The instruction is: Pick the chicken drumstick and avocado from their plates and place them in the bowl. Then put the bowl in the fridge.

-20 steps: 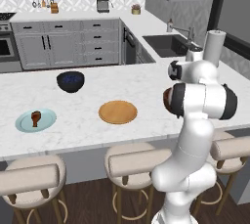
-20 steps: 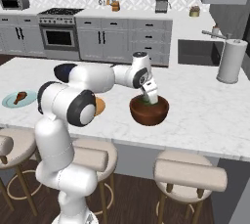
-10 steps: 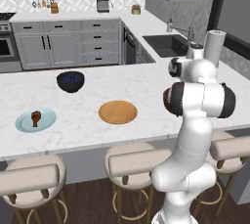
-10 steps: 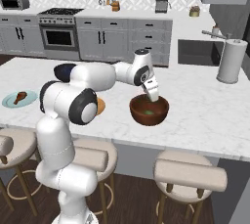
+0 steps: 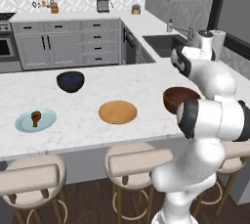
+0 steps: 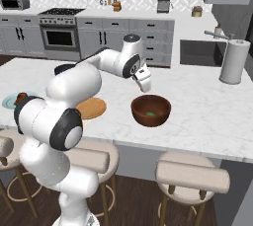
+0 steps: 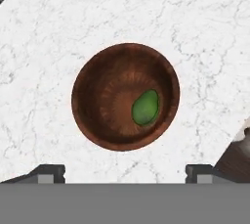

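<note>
Avocado [image 7: 146, 106] lies inside the wooden bowl [image 7: 93, 120], directly below the gripper [image 7: 125, 171], resting against the bowl's inner wall off to one side of centre; in the right base view it reads only as a small green patch [image 6: 150, 114] on the bowl floor. Gripper hangs above the bowl rim [image 6: 144, 84], clear of it, holding nothing. Fingertips [image 7: 49, 171] are cut off at the bottom of the hand view, set wide apart with the whole bowl between them, so the jaws stand fully spread. From the left base camera the gripper is hidden behind the arm's own links, and the bowl [image 5: 177, 96] is partly covered by the elbow. Chicken drumstick [image 5: 35, 117] sits on the pale blue plate [image 5: 27, 125], well away from the gripper across the counter [image 5: 97, 93]. Wooden plate [image 5: 117, 112] lies bare between the blue plate and the bowl. A dark blue bowl [image 5: 70, 81] stands farther back; its contents are too small to make out.
</note>
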